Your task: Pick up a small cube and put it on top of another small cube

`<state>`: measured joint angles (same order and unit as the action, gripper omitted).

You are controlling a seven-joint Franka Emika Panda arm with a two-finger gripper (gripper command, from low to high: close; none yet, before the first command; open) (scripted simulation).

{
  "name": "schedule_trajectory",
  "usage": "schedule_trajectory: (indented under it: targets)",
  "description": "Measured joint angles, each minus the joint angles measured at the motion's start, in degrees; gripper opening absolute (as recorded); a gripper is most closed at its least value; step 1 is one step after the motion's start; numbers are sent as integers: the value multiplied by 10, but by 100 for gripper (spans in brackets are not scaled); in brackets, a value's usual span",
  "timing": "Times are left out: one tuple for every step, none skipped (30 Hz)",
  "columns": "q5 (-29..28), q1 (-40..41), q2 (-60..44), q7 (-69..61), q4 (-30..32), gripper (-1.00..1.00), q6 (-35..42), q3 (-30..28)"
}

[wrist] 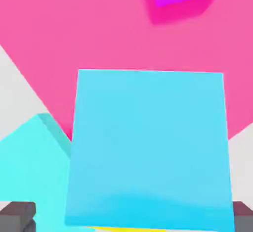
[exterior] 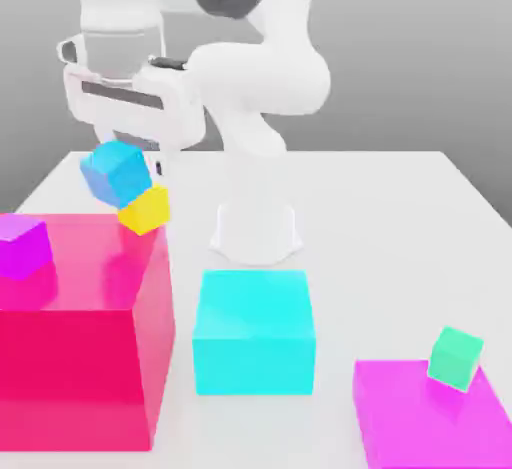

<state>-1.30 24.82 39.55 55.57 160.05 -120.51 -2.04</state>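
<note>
A white Panda arm (exterior: 262,77) reaches toward the upper left of the exterior view, its gripper (exterior: 125,152) hanging just above the blue cube (exterior: 113,171). The cube sits tilted, one corner down, touching the yellow cube (exterior: 145,209) below and to its right. The yellow cube, also tilted, perches at the back right corner of the red block (exterior: 80,357), which takes up the lower left of the frame. A small purple cube (exterior: 22,245) rests on that block's top near the left edge.

In the hand view the blue cube lies between two dark fingertips (wrist: 17,216); a gap shows beside one of them, so the jaws stand spread apart and grip nothing.

A cyan block (exterior: 253,332) stands on the white table (exterior: 400,217) at lower centre of the exterior view, just beside the red block. At lower right a green cube (exterior: 456,357) sits tilted on a flat magenta block (exterior: 420,422).
</note>
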Motion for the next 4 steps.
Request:
schedule_trajectory:
  targets:
    - [-1,0,3,0,-6,100,9,0]
    - [-1,0,8,1,-18,100,27,1]
    - [-1,0,15,1,-33,100,48,2]
    - [0,0,22,1,-49,100,71,2]
